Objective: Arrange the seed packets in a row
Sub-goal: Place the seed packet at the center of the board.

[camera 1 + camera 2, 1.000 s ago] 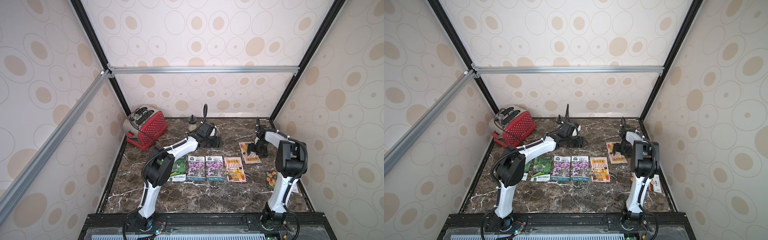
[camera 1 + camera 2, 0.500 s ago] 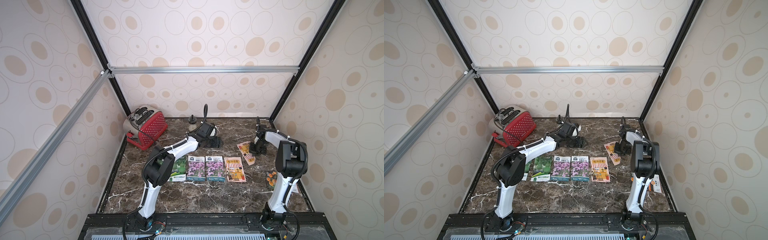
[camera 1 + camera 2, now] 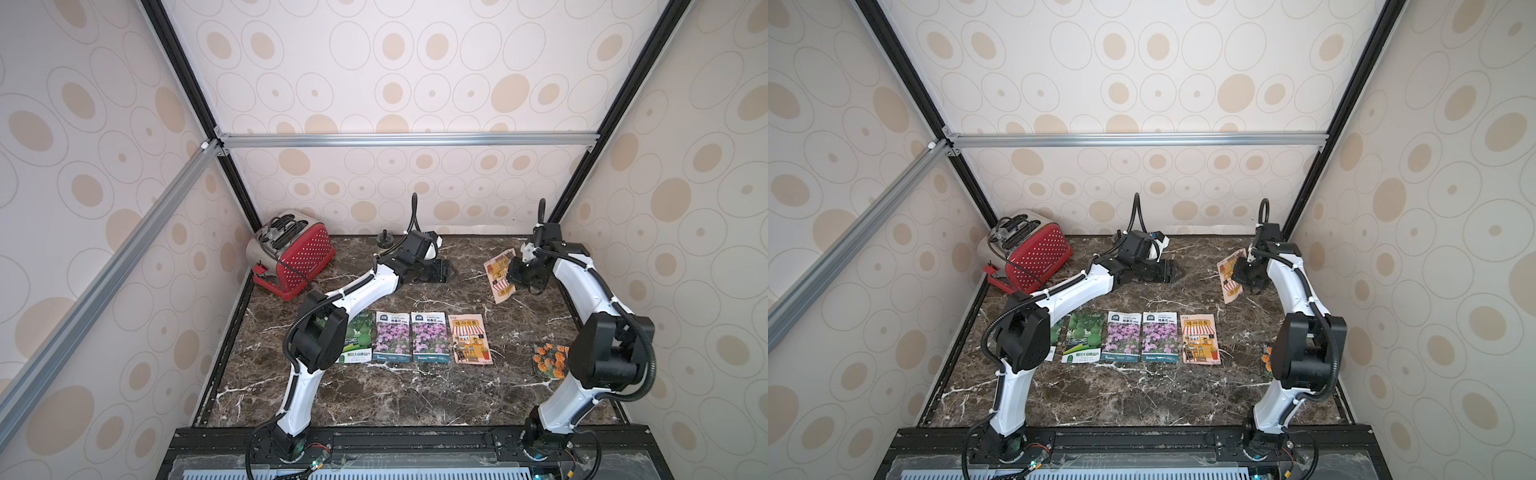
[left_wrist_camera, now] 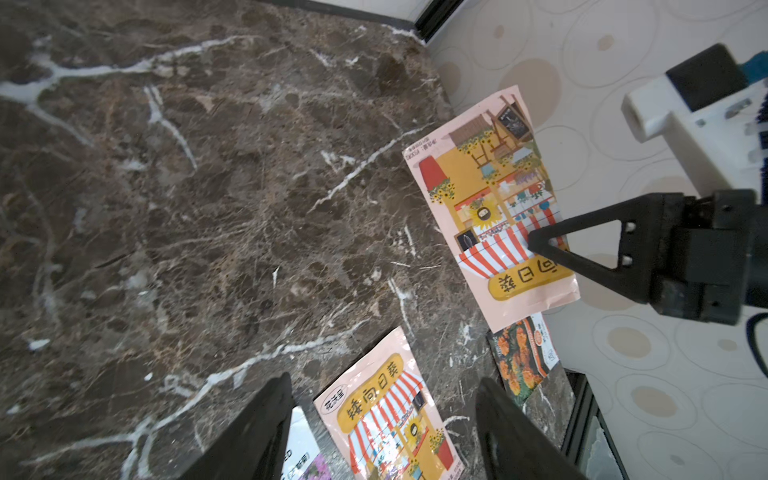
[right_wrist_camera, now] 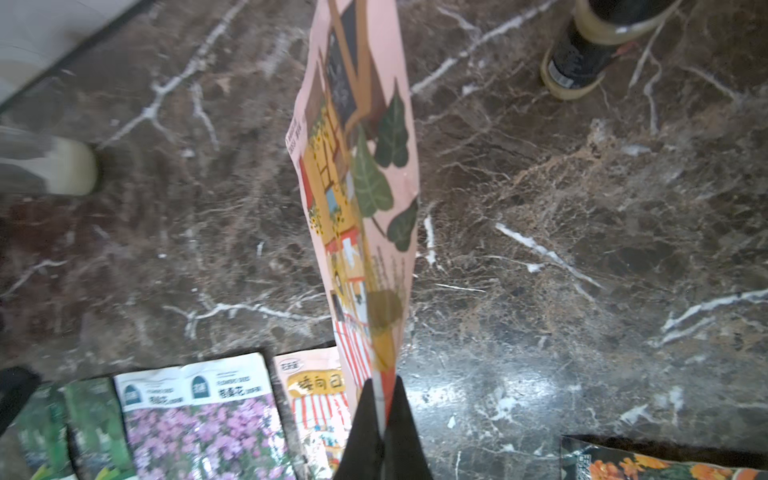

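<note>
Clearly the right gripper (image 5: 380,415) is pinched shut on one edge of a peach shop-front packet (image 5: 361,187). The packet hangs edge-on above the table (image 3: 374,395), probably so it can be carried to the row's open end. That arm reaches far back, elbow bent, wrist turned inward. The row (image 3: 430,336) lies nearer the front, packets side by side, and a marigold packet (image 3: 548,359) sits apart. The left gripper (image 3: 442,272) stands wide open, holding nothing.
</note>
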Action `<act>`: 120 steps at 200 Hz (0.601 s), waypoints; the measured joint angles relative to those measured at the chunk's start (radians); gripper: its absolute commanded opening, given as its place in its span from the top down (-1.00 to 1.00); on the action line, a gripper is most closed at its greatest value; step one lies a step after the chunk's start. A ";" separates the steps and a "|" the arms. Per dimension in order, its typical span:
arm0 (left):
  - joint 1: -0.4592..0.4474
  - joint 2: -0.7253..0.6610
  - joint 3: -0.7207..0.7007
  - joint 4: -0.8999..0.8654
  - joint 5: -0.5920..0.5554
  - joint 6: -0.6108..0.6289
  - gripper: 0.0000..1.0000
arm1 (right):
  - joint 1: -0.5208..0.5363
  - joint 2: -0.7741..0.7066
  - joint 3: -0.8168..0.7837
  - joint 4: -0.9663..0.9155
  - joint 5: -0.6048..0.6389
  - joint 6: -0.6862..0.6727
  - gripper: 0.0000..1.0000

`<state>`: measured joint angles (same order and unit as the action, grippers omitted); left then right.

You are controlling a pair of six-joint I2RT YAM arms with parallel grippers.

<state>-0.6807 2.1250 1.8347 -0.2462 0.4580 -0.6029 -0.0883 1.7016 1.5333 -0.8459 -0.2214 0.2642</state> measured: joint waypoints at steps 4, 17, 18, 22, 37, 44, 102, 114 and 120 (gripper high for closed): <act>0.000 0.005 0.010 0.001 0.011 0.005 -0.42 | 0.000 -0.009 0.000 -0.002 -0.012 -0.002 1.00; 0.001 0.022 0.043 0.002 0.053 0.035 -0.42 | 0.004 -0.046 -0.003 -0.003 -0.059 -0.012 1.00; 0.001 0.023 0.045 0.002 0.055 0.037 -0.42 | 0.005 -0.048 -0.003 -0.004 -0.061 -0.013 1.00; 0.002 0.029 0.056 0.003 0.069 0.048 -0.42 | 0.006 -0.059 -0.006 -0.002 -0.074 -0.018 1.00; 0.008 0.049 0.092 -0.001 0.115 0.095 -0.42 | 0.017 -0.101 -0.018 -0.003 -0.118 -0.032 1.00; 0.012 0.059 0.111 -0.005 0.135 0.118 -0.42 | 0.024 -0.117 -0.021 -0.005 -0.135 -0.042 1.00; 0.082 0.090 0.170 0.017 0.293 0.211 -0.43 | 0.090 -0.172 -0.024 -0.008 -0.263 -0.100 1.00; 0.093 0.093 0.173 0.023 0.320 0.227 -0.43 | 0.098 -0.172 -0.025 -0.008 -0.282 -0.107 1.00; 0.100 0.093 0.173 0.023 0.332 0.236 -0.43 | 0.101 -0.172 -0.025 -0.008 -0.291 -0.110 1.00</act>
<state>-0.5812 2.2185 2.0075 -0.2234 0.7902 -0.3668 0.0124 1.5291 1.5085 -0.8543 -0.5121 0.1543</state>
